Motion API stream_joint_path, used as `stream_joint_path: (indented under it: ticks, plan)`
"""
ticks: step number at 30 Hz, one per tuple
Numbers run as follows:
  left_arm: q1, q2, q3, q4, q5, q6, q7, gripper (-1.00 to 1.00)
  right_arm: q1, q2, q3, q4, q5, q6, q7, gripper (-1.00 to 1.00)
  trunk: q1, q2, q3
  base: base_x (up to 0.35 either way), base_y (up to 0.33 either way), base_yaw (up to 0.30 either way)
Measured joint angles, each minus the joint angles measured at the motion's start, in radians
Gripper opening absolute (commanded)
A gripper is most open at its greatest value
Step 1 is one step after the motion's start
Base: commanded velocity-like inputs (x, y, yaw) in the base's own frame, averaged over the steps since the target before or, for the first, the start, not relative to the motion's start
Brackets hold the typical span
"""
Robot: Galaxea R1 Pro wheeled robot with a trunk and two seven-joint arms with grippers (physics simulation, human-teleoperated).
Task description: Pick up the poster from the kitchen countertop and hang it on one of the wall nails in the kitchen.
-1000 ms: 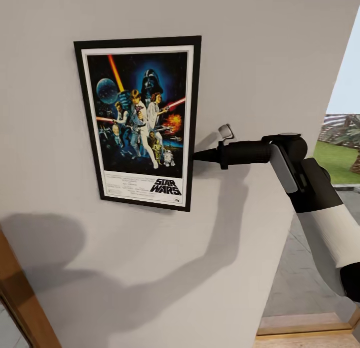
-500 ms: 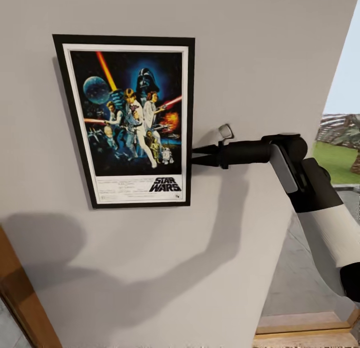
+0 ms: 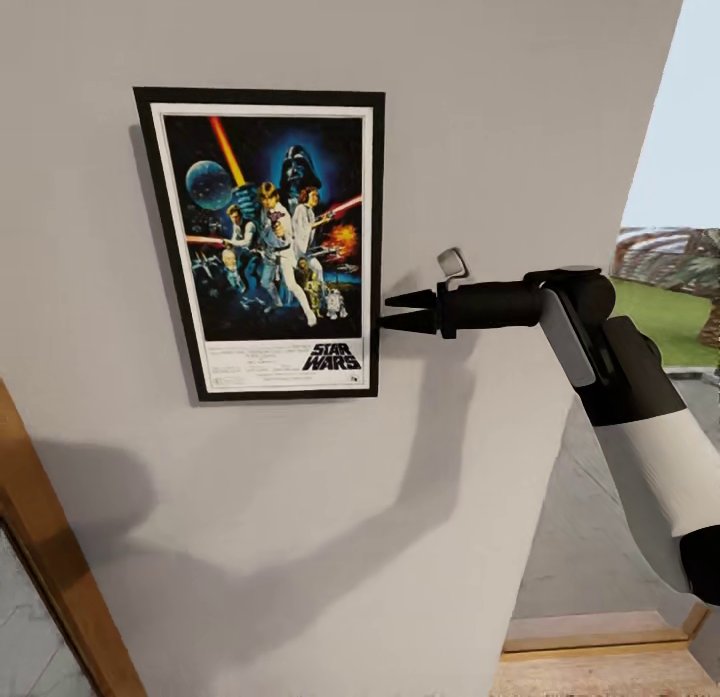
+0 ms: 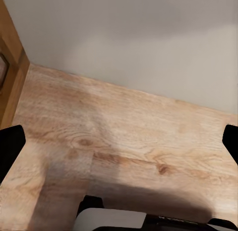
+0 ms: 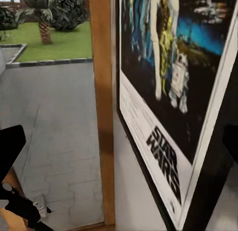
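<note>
We are finishing the hang: poster [image 3: 268, 242] is sitting flat on the wall [image 3: 520, 97], right gripper [image 3: 397, 311] is wide open beside its right edge, empty, next backing straight off.

We saw the upright rectangular poster [image 3: 270, 242] in its thin black frame, a white border inside, dark blue art streaked with orange and red, and black lettering on a pale strip below [image 5: 163, 116]. The plain wall [image 3: 520, 97] behind it was pale grey with soft darker shadows. The right gripper [image 3: 400, 312] was matte black, its arm black and white. The left wrist view gave us a light, knotty wood-grain floor [image 4: 124, 141].
</note>
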Motion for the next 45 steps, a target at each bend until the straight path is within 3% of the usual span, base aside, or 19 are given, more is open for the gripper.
stream_joint_path:
  ticks: [10, 13, 18, 25, 30, 31, 34, 36, 43, 45]
  plan:
    - [0.000, 0.000, 0.000, 0.000, 0.000, 0.000, 0.000, 1.00, 0.004, 0.000, 0.001, -0.002, -0.004, -0.002, 0.001, 1.00, 0.000, 0.000, 0.000, -0.235, 0.000, 0.000]
    - [0.000, 0.001, 0.000, 0.000, 0.000, 0.000, 0.000, 1.00, 0.031, 0.000, 0.002, -0.010, -0.005, -0.004, 0.003, 1.00, 0.000, 0.000, 0.000, -0.034, 0.000, 0.000]
    - [0.000, 0.001, 0.000, 0.000, 0.000, 0.001, 0.000, 1.00, 0.180, -0.001, -0.001, -0.093, -0.004, -0.064, 0.029, 1.00, 0.000, 0.000, 0.000, -0.009, 0.000, 0.000]
    - [0.000, 0.002, 0.000, 0.001, 0.002, 0.001, 0.000, 1.00, 0.596, -0.040, -0.008, -0.110, 0.003, -0.381, 0.110, 1.00, 0.000, 0.000, 0.000, -0.001, 0.000, 0.000]
    - [0.000, 0.002, 0.000, 0.001, 0.003, 0.001, 0.000, 1.00, 0.742, -0.059, -0.008, -0.052, 0.005, -0.492, 0.117, 1.00, 0.000, 0.000, 0.000, 0.000, 0.000, 0.000]
    - [0.000, 0.002, 0.000, 0.002, 0.003, 0.001, 0.000, 1.00, 0.798, -0.064, -0.008, 0.047, 0.005, -0.572, 0.118, 1.00, -0.001, 0.000, 0.000, 0.000, 0.000, 0.000]
    - [0.000, 0.001, 0.000, 0.004, 0.004, 0.001, 0.000, 1.00, 0.847, -0.065, -0.007, 0.270, 0.007, -0.688, 0.118, 1.00, 0.000, 0.000, 0.000, 0.000, 0.000, 0.000]
    - [0.000, 0.000, 0.000, 0.004, 0.004, 0.001, 0.000, 1.00, 0.854, -0.065, -0.007, 0.373, 0.007, -0.731, 0.118, 1.00, 0.000, 0.000, 0.000, 0.000, 0.000, 0.000]
    - [0.000, 0.000, 0.000, 0.007, 0.003, 0.001, 0.001, 1.00, 0.866, -0.060, -0.007, 0.968, 0.004, -0.972, 0.107, 1.00, 0.000, 0.000, 0.000, 0.000, 0.000, 0.000]
    - [0.000, 0.000, -0.001, 0.007, 0.002, 0.001, 0.002, 1.00, 0.867, -0.058, -0.006, 1.069, 0.004, -1.007, 0.091, 1.00, 0.000, 0.000, 0.000, 0.000, 0.000, 0.000]
